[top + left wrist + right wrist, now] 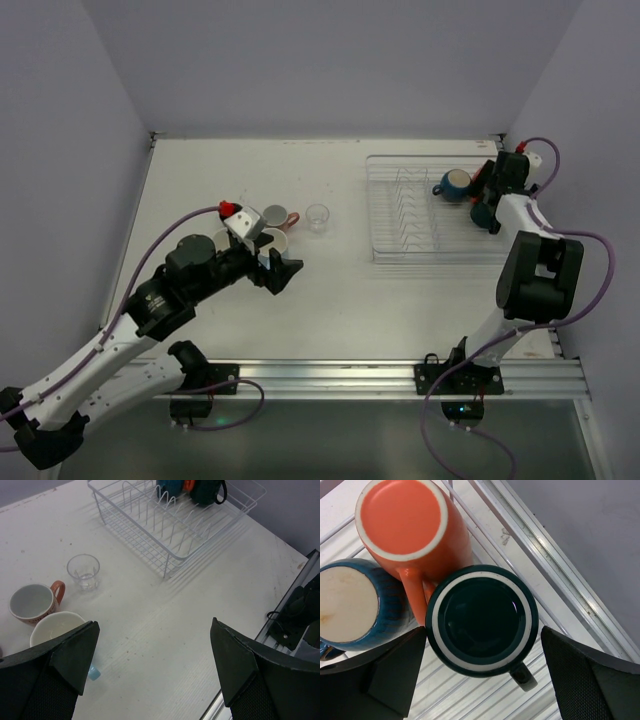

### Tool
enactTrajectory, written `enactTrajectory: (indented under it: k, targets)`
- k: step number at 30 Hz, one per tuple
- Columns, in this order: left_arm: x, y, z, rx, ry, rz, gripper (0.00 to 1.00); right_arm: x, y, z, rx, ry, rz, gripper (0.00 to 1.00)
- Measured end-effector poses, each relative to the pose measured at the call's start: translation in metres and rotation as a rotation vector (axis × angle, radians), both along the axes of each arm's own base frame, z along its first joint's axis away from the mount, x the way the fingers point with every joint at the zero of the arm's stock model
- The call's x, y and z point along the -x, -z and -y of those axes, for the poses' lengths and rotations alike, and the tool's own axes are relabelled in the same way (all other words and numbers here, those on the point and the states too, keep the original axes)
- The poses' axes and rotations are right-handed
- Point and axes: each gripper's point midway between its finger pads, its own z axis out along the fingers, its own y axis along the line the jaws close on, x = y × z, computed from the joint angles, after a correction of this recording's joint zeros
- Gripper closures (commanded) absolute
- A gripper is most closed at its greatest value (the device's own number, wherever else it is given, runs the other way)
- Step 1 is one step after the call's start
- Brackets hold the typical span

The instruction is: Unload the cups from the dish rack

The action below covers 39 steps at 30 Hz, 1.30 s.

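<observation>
Your right gripper is spread fully wide and holds nothing. It hangs directly over the dark teal mug with one finger on each side, and I can't tell whether either one touches. That mug sits bottom-up in the dish rack, at its right end by the far right corner of the desk. The orange mug is also bottom-up, pressed against the teal one with its handle between them. The dark blue mug is bottom-up too and sits just beside the orange one. The rest of the rack shows only bare tines. Your left gripper is also fully wide and holds nothing. It hovers over bare desk to the left of the rack, well apart from it. Just beside its left finger a white mug stands mouth-up, partly hidden by that finger. The salmon-pink mug touches it or nearly does. The clear glass tumbler stands upright near the pink mug's handle, apart from it. A light blue bit shows under the same finger, too little to identify.
</observation>
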Motion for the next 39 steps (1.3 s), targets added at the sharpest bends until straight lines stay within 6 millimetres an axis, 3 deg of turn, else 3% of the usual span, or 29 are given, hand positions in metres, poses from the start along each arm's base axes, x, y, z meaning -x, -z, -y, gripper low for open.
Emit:
enactTrajectory:
  k: [8, 11, 18, 20, 21, 26, 32, 36, 39]
  targets:
    - [-0.003, 0.005, 0.002, -0.014, -0.004, -0.011, 0.00, -0.014, 0.003, 0.007, -0.014, -0.012, -0.036, 0.01]
    - [-0.004, 0.005, 0.001, -0.016, -0.010, -0.010, 0.00, -0.016, 0.007, 0.007, -0.026, -0.029, -0.062, 0.10]
    - [-0.006, 0.007, 0.001, -0.022, -0.019, -0.013, 0.00, -0.016, 0.007, 0.005, -0.030, -0.058, -0.066, 0.41]
    - [-0.006, 0.008, 0.001, -0.025, -0.020, -0.016, 0.00, -0.013, 0.006, 0.001, -0.041, -0.074, -0.051, 0.43]
    - [-0.007, 0.009, 0.001, -0.028, -0.020, -0.018, 0.00, -0.010, 0.005, -0.003, -0.049, -0.084, -0.039, 0.48]
    - [-0.009, 0.015, 0.004, -0.043, -0.021, -0.034, 0.00, 0.013, -0.007, -0.028, -0.126, -0.128, 0.018, 0.49]
    - [-0.014, 0.028, 0.015, -0.060, 0.004, -0.084, 0.00, 0.025, -0.057, -0.064, -0.248, -0.197, 0.226, 0.48]
    - [-0.016, 0.029, 0.037, -0.017, 0.049, -0.154, 0.00, 0.028, -0.088, -0.093, -0.360, -0.275, 0.388, 0.48]
    - [-0.019, 0.023, 0.060, 0.071, 0.093, -0.206, 0.00, 0.036, -0.097, -0.119, -0.478, -0.338, 0.473, 0.48]
